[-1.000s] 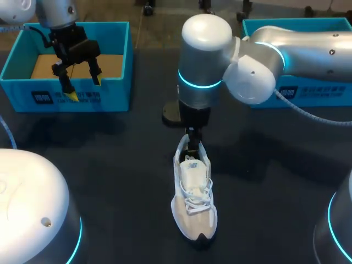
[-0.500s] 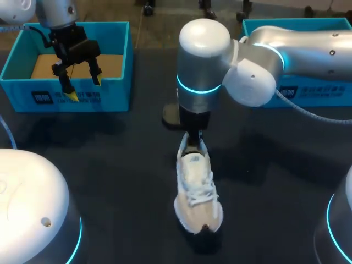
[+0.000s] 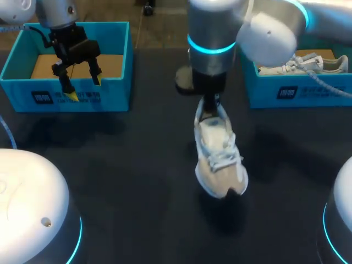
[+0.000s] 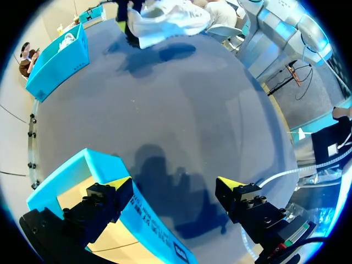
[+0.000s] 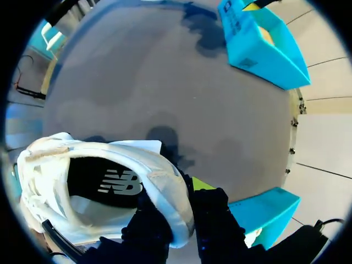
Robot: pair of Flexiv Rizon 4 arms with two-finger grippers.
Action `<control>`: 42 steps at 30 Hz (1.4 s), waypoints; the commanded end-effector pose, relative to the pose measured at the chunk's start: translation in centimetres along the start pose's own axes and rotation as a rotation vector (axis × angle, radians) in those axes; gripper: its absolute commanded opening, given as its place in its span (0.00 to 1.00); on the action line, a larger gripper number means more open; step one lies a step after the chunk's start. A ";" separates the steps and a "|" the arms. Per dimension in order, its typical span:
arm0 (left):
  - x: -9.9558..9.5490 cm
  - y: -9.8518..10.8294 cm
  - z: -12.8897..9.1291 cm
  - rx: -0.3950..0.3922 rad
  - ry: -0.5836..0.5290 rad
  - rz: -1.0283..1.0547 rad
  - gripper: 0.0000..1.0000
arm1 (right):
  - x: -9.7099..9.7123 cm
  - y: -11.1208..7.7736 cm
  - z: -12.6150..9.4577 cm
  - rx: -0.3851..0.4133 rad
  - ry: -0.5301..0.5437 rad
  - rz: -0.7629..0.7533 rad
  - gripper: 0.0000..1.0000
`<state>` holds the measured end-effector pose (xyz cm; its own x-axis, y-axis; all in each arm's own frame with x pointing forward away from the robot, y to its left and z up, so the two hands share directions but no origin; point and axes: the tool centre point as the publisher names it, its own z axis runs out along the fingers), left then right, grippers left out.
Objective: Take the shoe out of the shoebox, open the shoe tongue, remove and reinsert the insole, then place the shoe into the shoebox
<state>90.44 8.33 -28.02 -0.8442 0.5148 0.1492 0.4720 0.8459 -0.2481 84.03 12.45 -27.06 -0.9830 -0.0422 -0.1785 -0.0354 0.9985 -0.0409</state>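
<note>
Your right tool [image 3: 208,109] is clenched on the white sneaker [image 3: 220,159], one finger inside the shoe and one outside, pinching the heel collar [image 5: 175,206]. The sneaker hangs from it toe-down over the middle of the table [image 3: 137,181], apparently lifted clear, with its shadow lying apart from it. Treat the sneaker as light but floppy: the knit upper and padded collar will give under the fingers, so from a one-sided pinch like this it may swing or twist. The heel wall is probably the stiffest part of the upper and a fair place to carry it; the laces [image 3: 221,157] and tongue are too soft to bear it. The dark insole [image 5: 118,182] shows inside the shoe's mouth; it is likely thin and bendy, best taken at its heel edge. Your left tool [image 3: 80,82] hangs released, fingers spread, over the front wall of the left shoebox [image 3: 118,60], which holds no shoe. The right shoebox [image 3: 264,91] holds a second sneaker [image 3: 302,63].
</note>
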 end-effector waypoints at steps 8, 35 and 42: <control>0.0 0.0 -0.1 -0.002 0.002 0.001 1.00 | -0.3 -2.2 -4.9 0.001 0.003 0.076 0.00; 0.0 0.0 -0.1 -0.002 0.002 0.001 1.00 | -13.1 -13.7 -8.9 0.040 -0.057 0.013 0.00; 0.0 0.0 -0.1 -0.002 0.002 0.001 1.00 | -17.3 -20.5 -10.2 0.073 -0.069 -0.009 0.00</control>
<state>90.44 8.34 -28.02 -0.8443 0.5148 0.1492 0.4720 0.8460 -0.2481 98.80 -3.93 -14.15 -0.9630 -0.0523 -0.2646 -0.0167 0.9907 -0.1350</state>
